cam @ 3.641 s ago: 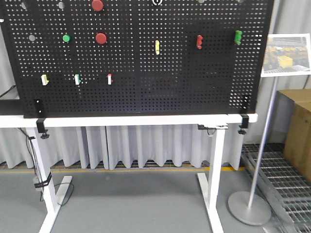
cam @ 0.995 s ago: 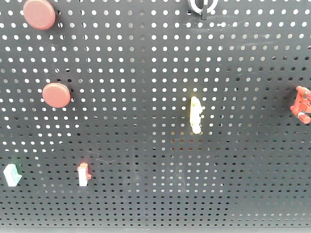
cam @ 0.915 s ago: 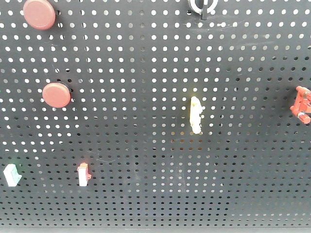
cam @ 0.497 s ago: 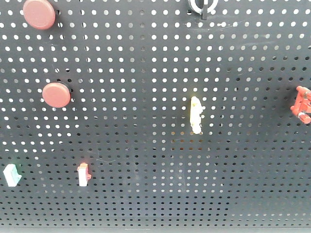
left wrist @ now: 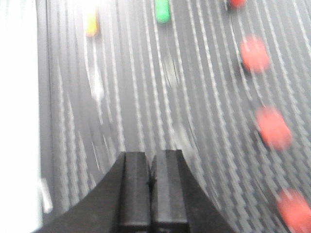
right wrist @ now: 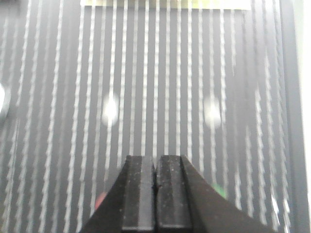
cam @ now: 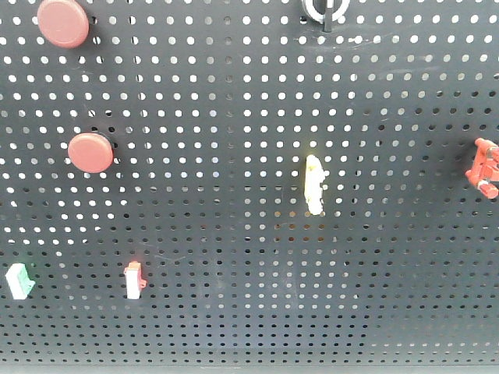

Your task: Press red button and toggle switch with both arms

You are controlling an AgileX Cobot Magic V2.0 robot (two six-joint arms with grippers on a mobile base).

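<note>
Left tool (left wrist: 151, 161) up close: its two halves are pressed flat together with nothing between them. Right tool (right wrist: 155, 162) is the same, pinched tight and empty, facing the blurred board. Out on the pegboard (cam: 234, 117), the red button (cam: 90, 152) sits at the left. Its twin (cam: 62, 22) is above it at the top edge, the yellow switch (cam: 313, 184) is mid-board, and the red-capped switch (cam: 134, 280) is lower left.

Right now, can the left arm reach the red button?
Probably yes: the shut left gripper faces the pegboard with nothing between it and the red button off to the side; blur limits certainty.
</note>
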